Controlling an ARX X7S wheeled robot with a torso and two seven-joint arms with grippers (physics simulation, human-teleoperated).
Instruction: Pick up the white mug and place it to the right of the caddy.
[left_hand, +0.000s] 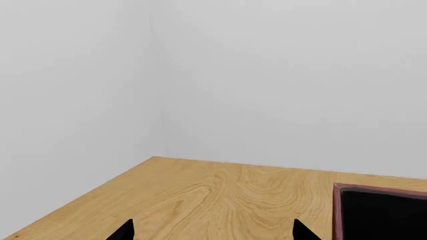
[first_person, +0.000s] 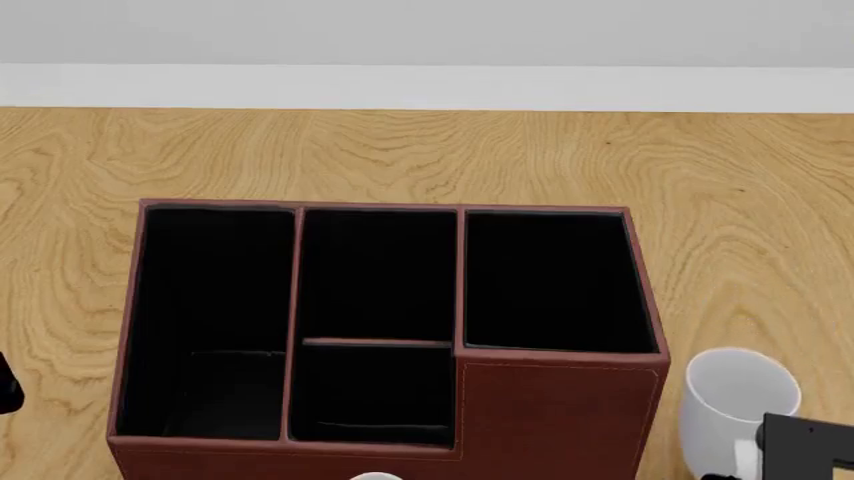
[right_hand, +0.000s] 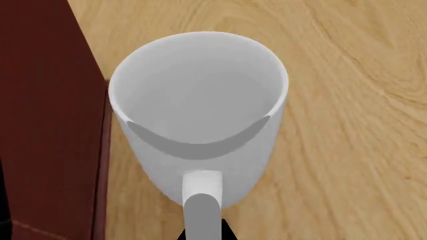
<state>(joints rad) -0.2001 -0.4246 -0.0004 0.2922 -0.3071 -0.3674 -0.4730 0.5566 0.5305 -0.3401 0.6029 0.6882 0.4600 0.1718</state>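
The white mug is upright just right of the caddy, a large reddish-brown box with black-lined compartments. In the right wrist view the mug is seen from above, with its loop handle pointing toward the camera and the caddy's wall close beside it. My right gripper has its two dark fingertips tight against both sides of the handle. I cannot tell whether the mug rests on the table. My left gripper is open and empty over bare table, with the caddy's corner to one side.
The wooden table runs back to a white wall. In the left wrist view the table's corner meets two white walls. A dark part at the head view's left edge is probably my left arm. A white sliver shows below the caddy.
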